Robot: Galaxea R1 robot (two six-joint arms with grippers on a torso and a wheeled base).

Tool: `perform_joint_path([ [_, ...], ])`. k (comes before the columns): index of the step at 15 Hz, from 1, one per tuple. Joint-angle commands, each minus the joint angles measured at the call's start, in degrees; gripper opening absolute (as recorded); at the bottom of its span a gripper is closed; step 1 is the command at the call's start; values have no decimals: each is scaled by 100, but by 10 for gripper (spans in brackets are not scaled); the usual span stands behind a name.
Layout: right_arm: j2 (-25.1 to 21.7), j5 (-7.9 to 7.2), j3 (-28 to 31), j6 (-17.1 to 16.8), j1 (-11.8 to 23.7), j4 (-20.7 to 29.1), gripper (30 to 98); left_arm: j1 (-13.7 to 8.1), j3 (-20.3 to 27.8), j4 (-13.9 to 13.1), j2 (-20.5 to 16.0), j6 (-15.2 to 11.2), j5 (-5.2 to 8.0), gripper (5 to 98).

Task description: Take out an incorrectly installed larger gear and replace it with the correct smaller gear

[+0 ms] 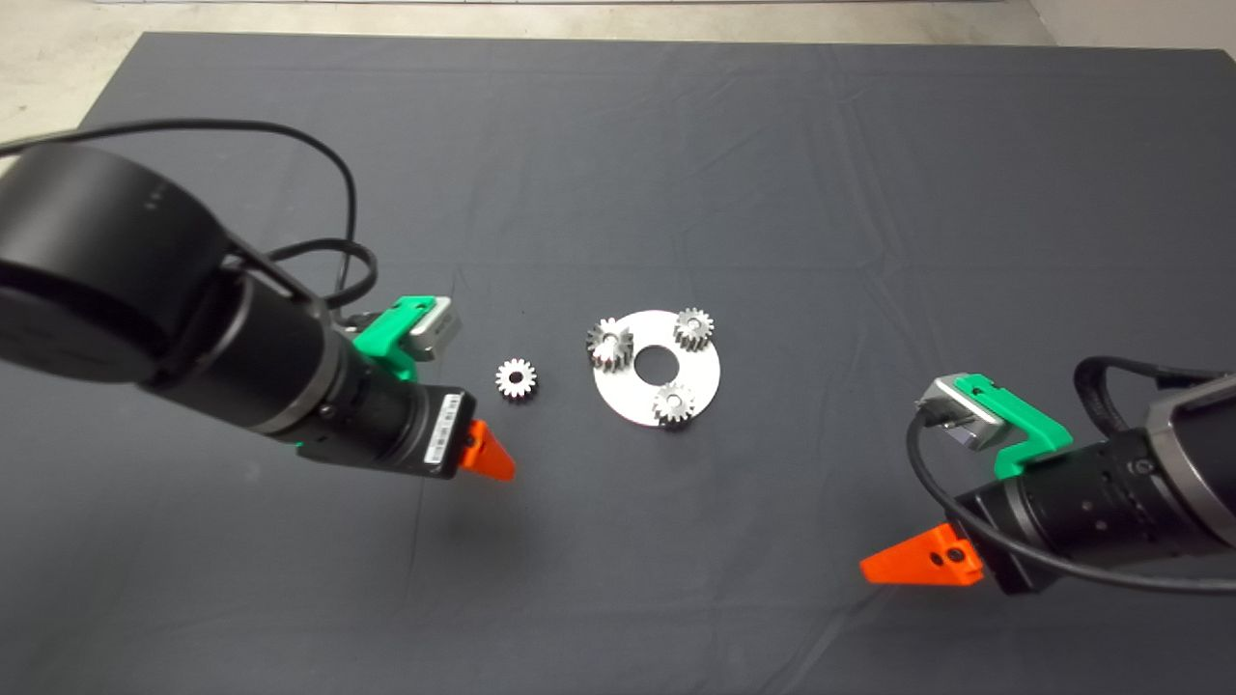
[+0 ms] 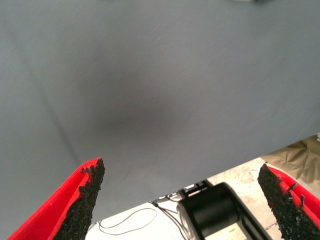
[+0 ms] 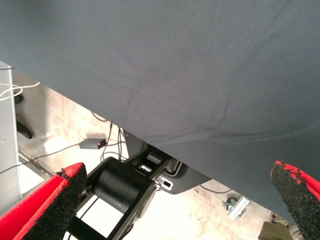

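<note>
Nearest to you, the left arm's black housing fills the head view's left side, and your left gripper [image 1: 488, 454] hangs low over the dark mat [image 1: 676, 145], short of the parts; its wrist view shows the two red fingers [image 2: 75, 200] spread wide with nothing between them, only bare mat and the floor beyond. Just past that gripper lies a loose silver gear [image 1: 516, 378], flat on the mat and well clear of anything else; judging by its size it is the smaller gear meant as the replacement, parked there so you can reach it without disturbing the assembly. Next comes the round metal plate [image 1: 700, 372] with a centre hole and three gears standing on it. On its left edge sits the larger gear [image 1: 609, 344], taller and wider than the rest, so it reads as the wrongly installed one and is still in place. Two matching small gears, one at the far side [image 1: 692, 328] and one at the near side [image 1: 673, 403], share the plate. Your right gripper [image 1: 912, 560] waits well apart at the lower right, fingers [image 3: 50, 205] likewise released and empty. Neither swap step looks started.
</note>
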Motion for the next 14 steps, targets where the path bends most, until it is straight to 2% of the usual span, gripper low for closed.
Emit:
perform_joint_path([
  [1, -26, 13, 59, 9, 110, 154, 978, -49, -381, 177, 386, 12, -5, 785],
  [2, -26, 13, 68, 9, 110, 154, 978, -49, -516, 303, 611, 12, -5, 785],
  [4, -44, -20, 68, 6, 110, 154, 978, -31, -1188, 451, 1290, 75, 13, 785],
  [5, -44, -32, 77, 7, 110, 154, 978, -31, -1373, 507, 1503, 233, 22, 785],
  [8, -53, -58, 103, 9, 101, 160, 978, 64, -2388, 504, 1979, 724, 2, 785],
  [9, -77, -58, 103, 18, 101, 154, 978, 141, -2711, 455, 2208, 968, 2, 785],
  [11, -123, -49, 95, 9, 101, 154, 978, 189, -3239, 234, 2625, 1172, 51, 785],
  [13, -114, -49, 95, 9, 101, 163, 978, 247, -3950, -138, 2906, 1517, 185, 785],
  [14, -114, -49, 95, 18, 93, 163, 978, 311, -4354, -385, 2995, 1756, 295, 785],
])
